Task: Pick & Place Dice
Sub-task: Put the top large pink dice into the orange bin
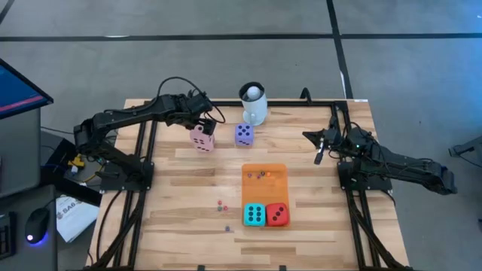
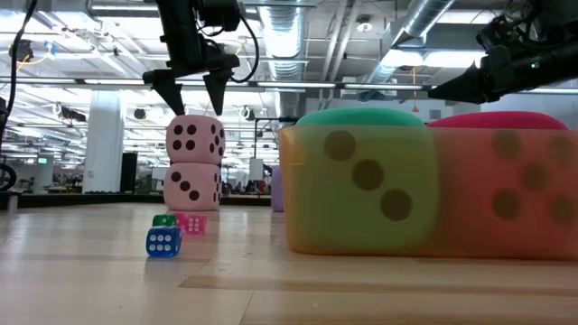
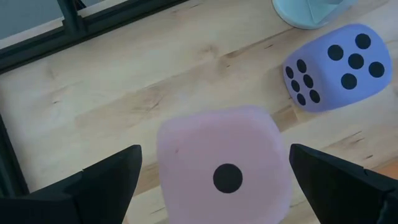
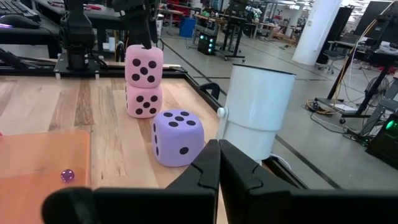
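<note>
Two pink dice are stacked near the table's far left: the upper die (image 2: pixel 194 140) rests on the lower die (image 2: pixel 191 187). My left gripper (image 2: pixel 191 97) hangs open just above the stack, and its fingers stand on either side of the upper pink die (image 3: pixel 224 165) with a gap on each side. A purple die (image 1: pixel 244 134) sits on the table beside the stack. A teal die (image 1: pixel 254 214) and a red die (image 1: pixel 277 214) sit at the near end of the orange mat (image 1: pixel 264 177). My right gripper (image 4: pixel 219 158) is shut and waits at the table's right side (image 1: pixel 319 154).
A white mug with a ball (image 1: pixel 254 104) stands at the far edge, close to the purple die. Tiny coloured dice (image 2: pixel 163 242) and beads (image 1: pixel 221 203) lie on the wood left of the mat, and several beads (image 1: pixel 261 175) lie on the mat. Bare wood lies between the mat and the right arm.
</note>
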Controlling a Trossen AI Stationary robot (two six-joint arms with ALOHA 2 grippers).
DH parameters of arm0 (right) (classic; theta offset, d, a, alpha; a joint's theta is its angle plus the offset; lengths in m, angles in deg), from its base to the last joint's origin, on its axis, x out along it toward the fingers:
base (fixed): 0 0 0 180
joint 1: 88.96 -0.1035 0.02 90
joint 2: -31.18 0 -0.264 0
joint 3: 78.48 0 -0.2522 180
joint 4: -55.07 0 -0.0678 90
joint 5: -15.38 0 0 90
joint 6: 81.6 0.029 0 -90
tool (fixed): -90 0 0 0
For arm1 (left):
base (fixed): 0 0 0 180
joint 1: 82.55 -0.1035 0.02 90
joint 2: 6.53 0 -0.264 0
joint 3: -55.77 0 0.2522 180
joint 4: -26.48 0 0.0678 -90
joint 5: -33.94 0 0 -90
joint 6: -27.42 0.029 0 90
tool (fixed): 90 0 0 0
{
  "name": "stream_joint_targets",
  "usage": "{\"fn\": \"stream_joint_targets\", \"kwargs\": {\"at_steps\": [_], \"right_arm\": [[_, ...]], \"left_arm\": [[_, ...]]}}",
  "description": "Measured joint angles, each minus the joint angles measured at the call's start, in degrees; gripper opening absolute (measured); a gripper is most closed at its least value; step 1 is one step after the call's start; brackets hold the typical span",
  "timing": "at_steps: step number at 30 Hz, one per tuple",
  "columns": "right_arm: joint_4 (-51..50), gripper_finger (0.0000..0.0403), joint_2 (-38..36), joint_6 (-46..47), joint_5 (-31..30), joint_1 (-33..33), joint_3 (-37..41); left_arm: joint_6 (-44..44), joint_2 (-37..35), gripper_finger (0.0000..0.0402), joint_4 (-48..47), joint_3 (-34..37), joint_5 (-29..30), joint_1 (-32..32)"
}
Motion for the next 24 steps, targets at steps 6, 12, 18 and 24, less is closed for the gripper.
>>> {"fn": "stream_joint_targets", "kwargs": {"at_steps": [6, 12, 18, 24], "right_arm": [[0.0, 0.0000, 0.0, 0.0, 0.0, 0.0, 0.0], [0.0, 0.0000, 0.0, 0.0, 0.0, 0.0, 0.0], [0.0, 0.0000, 0.0, 0.0, 0.0, 0.0, 0.0], [0.0, 0.0000, 0.0, 0.0, 0.0, 0.0, 0.0]], "left_arm": [[0.0, 0.0, 0.0400, 0.0, 0.0, 0.0, 0.4], [0.0, 0.0, 0.0400, 0.0, 0.0, 0.0, 1.6], [-0.2, 0.0, 0.0400, 0.2, 0.0, 0.1, 2.3], [-0.4, 0.0, 0.0400, 0.5, 0.0, 0.1, 2.3]]}}
